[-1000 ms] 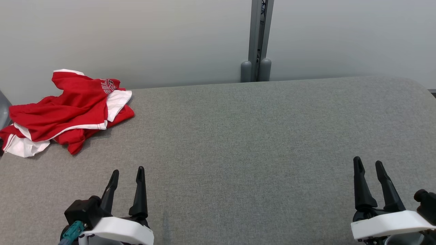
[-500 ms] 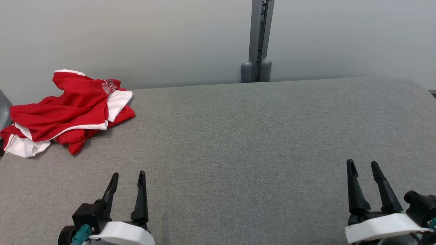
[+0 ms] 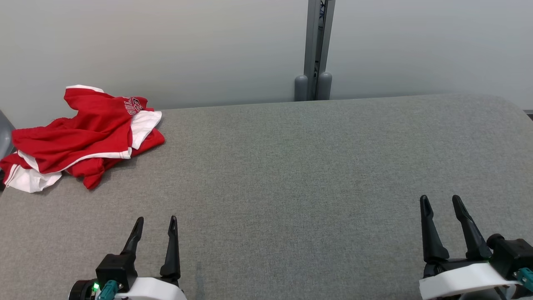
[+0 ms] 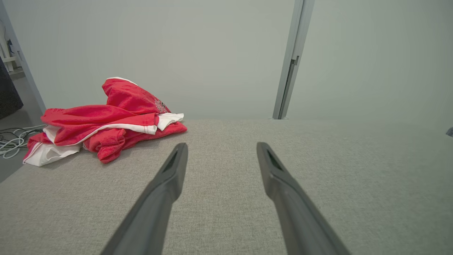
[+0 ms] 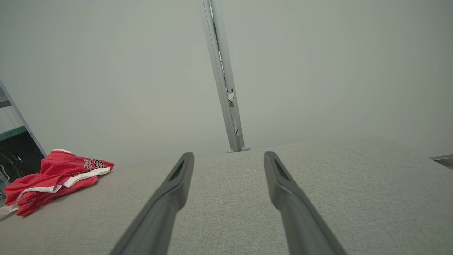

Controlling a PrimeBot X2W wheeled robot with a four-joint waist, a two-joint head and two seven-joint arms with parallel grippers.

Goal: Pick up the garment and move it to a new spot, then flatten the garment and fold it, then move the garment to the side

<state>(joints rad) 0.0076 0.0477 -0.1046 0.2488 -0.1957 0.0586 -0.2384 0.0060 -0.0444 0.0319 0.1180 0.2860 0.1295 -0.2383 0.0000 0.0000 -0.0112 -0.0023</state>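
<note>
A crumpled red garment point(image 3: 83, 137) with white trim and lettering lies in a heap at the far left corner of the grey table point(image 3: 291, 175). It also shows as the garment point(image 4: 106, 124) at the left of the left wrist view and as the garment point(image 5: 53, 177) at the far left of the right wrist view. My left gripper point(image 3: 156, 221) stands open near the front edge, well short of the heap, with nothing between its fingers. My right gripper point(image 3: 440, 199) is open and empty at the front right, far from the cloth.
A pale wall runs behind the table, with a grey metal post point(image 3: 314, 50) at the middle of the far edge. White cables point(image 4: 14, 138) lie on the floor past the table's left edge. The table's far right corner is rounded.
Both grippers have barely moved, the left one dipping slightly and the right one sliding a little left. The garment has not moved.
</note>
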